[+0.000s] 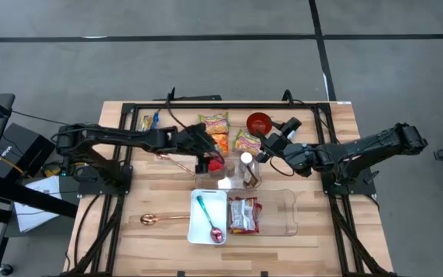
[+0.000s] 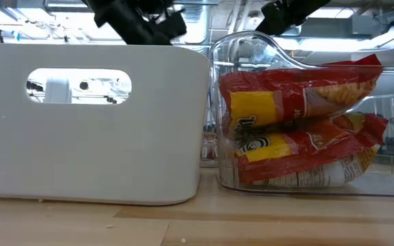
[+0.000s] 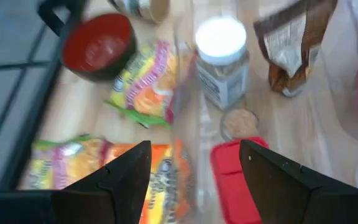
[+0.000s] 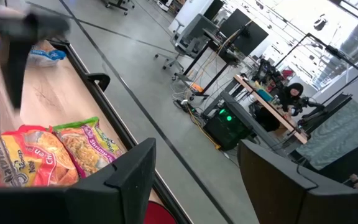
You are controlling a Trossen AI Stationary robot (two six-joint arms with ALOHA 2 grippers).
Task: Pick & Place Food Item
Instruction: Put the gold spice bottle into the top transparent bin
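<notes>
My left gripper (image 1: 208,156) hovers open over an orange noodle pack (image 3: 163,180) and a red flat container (image 3: 235,180), with nothing between its fingers. Beyond it lie a yellow-pink noodle pack (image 3: 145,84), a red bowl (image 3: 98,46), a white-lidded jar (image 3: 222,62) and a brown pouch (image 3: 291,46). My right gripper (image 1: 268,146) is open too. It stands raised and about level near the red bowl (image 1: 259,121) and holds nothing. A red snack bag (image 1: 244,214) lies in the clear bin (image 1: 287,211).
A white bin (image 1: 198,231) at the near side holds a teal spoon (image 1: 208,215). A copper spoon (image 1: 164,219) lies to its left, and a blue-yellow packet (image 1: 151,121) is at the far left. A black frame (image 1: 129,108) borders the table. A person (image 4: 294,93) sits far off in the room.
</notes>
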